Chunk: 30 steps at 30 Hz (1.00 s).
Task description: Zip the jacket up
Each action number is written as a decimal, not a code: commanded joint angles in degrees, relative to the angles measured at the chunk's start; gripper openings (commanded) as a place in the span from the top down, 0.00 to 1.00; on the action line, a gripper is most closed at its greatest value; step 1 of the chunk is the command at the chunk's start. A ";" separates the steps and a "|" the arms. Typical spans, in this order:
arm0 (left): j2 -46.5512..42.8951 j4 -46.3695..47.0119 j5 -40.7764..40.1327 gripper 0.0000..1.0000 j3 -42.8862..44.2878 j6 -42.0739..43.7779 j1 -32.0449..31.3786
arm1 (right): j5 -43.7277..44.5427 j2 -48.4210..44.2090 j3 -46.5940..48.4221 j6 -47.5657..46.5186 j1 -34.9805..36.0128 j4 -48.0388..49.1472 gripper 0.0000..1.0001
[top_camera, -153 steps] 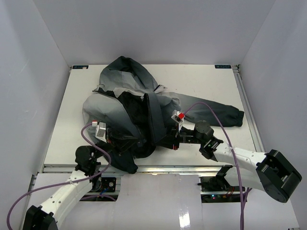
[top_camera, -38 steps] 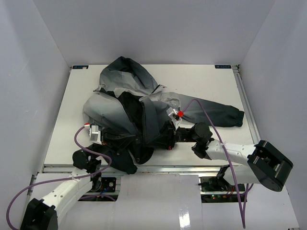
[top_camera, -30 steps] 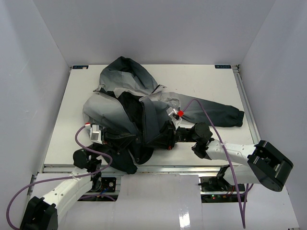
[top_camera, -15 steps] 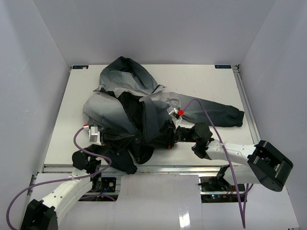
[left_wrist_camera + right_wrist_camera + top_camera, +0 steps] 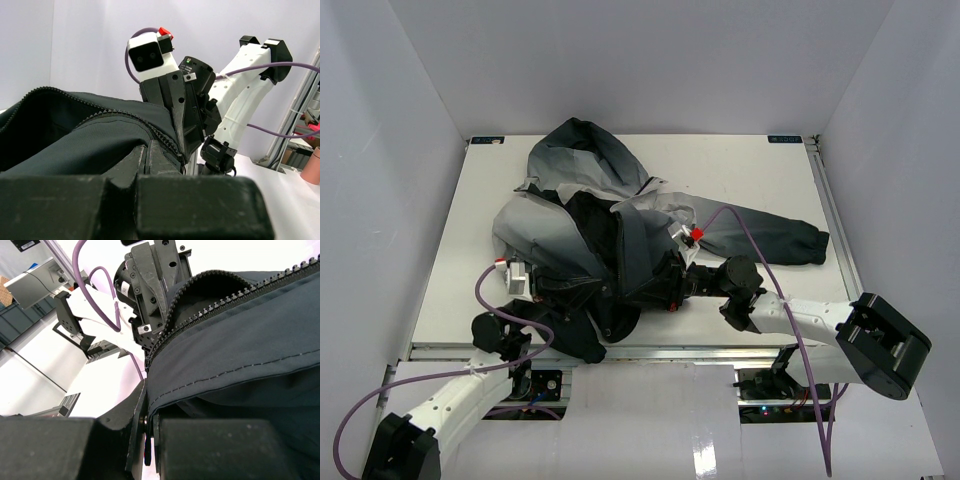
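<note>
Well above the front half of the table (image 5: pixel 740 170), my left pincer (image 5: pixel 148 159) and right pincer (image 5: pixel 149 416) are each clamped on a front edge of the jacket (image 5: pixel 570 215), facing each other up close. Zipper teeth (image 5: pixel 215 305) run unjoined between them. I'd line up the two bottom ends slowly, fabric taut, before any pull. Farther back, hood (image 5: pixel 585 150) and sleeve (image 5: pixel 770 235) lie slack.

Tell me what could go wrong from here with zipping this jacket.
1. Both the left gripper and right gripper pinch only thin fabric beside the zipper teeth; it may slip free.
2. The jacket lies bunched, its hem at the near edge of the table; pulling may drag it off.
</note>
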 commanded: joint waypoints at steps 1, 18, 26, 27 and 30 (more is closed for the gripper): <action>-1.73 -0.07 -1.54 1.00 -13.94 1.98 -0.06 | 0.91 -1.17 0.85 0.15 0.36 3.29 0.92; -11.11 -14.91 -5.76 1.00 -9.20 10.45 -0.61 | 1.52 -4.22 -0.92 -1.42 0.27 0.85 0.92; -8.84 -17.05 -7.61 1.00 -4.68 12.64 -2.02 | 1.33 -6.03 -0.12 -3.24 0.27 -3.07 0.92; -8.49 -16.80 -7.85 1.00 -4.24 13.04 -2.76 | 1.38 -6.71 -0.07 -3.49 0.32 -3.71 0.92; -7.49 -16.99 -8.63 1.00 -3.08 15.32 -5.08 | 2.07 -8.56 -0.46 -4.14 0.27 -5.51 0.92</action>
